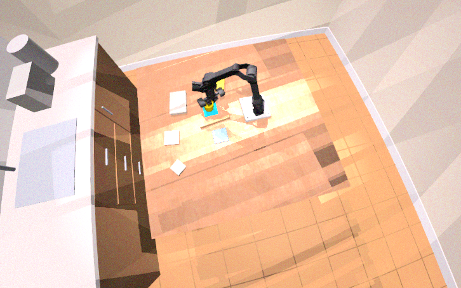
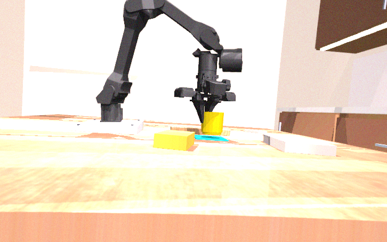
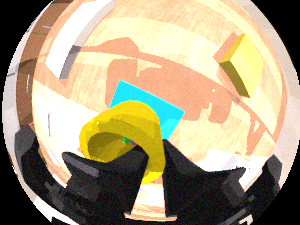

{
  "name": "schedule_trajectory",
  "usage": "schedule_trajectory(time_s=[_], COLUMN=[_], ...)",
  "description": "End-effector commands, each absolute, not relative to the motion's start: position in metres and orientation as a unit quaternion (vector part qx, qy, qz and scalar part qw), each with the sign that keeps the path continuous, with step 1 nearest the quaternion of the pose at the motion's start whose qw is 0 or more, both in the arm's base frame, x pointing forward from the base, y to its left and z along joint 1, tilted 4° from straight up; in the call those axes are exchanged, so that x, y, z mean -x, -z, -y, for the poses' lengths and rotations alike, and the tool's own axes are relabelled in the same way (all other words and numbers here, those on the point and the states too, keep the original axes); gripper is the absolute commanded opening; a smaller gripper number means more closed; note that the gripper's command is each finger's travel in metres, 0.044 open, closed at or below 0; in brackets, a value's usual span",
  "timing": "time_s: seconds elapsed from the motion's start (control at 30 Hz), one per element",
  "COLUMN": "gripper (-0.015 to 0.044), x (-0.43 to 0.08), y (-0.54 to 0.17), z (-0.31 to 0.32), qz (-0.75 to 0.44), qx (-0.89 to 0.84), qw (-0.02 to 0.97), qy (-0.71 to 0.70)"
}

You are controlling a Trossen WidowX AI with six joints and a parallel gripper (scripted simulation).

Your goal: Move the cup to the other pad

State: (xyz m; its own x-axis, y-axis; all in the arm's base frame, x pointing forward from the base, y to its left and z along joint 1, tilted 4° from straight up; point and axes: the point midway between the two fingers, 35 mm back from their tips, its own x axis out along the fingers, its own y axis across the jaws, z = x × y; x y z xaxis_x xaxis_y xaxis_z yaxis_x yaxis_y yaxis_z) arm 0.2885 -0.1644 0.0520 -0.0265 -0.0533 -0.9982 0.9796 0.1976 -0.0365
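The yellow cup [image 1: 209,106] [image 2: 214,123] [image 3: 142,116] is upright and hangs slightly above the cyan pad [image 1: 211,113] [image 2: 199,137] [image 3: 171,118]. My gripper [image 1: 209,101] [image 2: 204,117] [image 3: 157,150] is shut on the cup's wall, on the side toward the arm base. A green marble [image 3: 126,140] and a purple marble [image 3: 133,142] show inside the cup; the rest of its inside is hidden. The pale blue pad [image 1: 220,136] lies bare on the other side of the wooden strip.
A low wooden strip [image 1: 215,122] [image 2: 186,129] lies between the pads. A yellow block [image 1: 220,84] [image 2: 174,140] [image 3: 247,59] and a white slab [image 1: 178,102] [image 2: 306,144] [image 3: 77,36] lie near the cyan pad. Two white squares [image 1: 171,137] [image 1: 178,167] lie toward the cabinets.
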Motion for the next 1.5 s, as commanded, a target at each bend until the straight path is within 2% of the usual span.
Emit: schedule_trajectory(time_s=[0.0, 0.57, 0.77, 1.47], gripper=[0.0, 0.0, 0.0147, 0.0147], x=[-0.286, -0.288, -0.288, -0.289], y=[-0.045, -0.048, -0.048, -0.066], z=[0.164, 0.164, 0.164, 0.164], qz=[-0.548, -0.544, -0.544, -0.546], qx=[-0.423, -0.426, -0.426, -0.425], qw=[0.548, 0.55, 0.55, 0.549], qy=[0.469, 0.468, 0.468, 0.469])
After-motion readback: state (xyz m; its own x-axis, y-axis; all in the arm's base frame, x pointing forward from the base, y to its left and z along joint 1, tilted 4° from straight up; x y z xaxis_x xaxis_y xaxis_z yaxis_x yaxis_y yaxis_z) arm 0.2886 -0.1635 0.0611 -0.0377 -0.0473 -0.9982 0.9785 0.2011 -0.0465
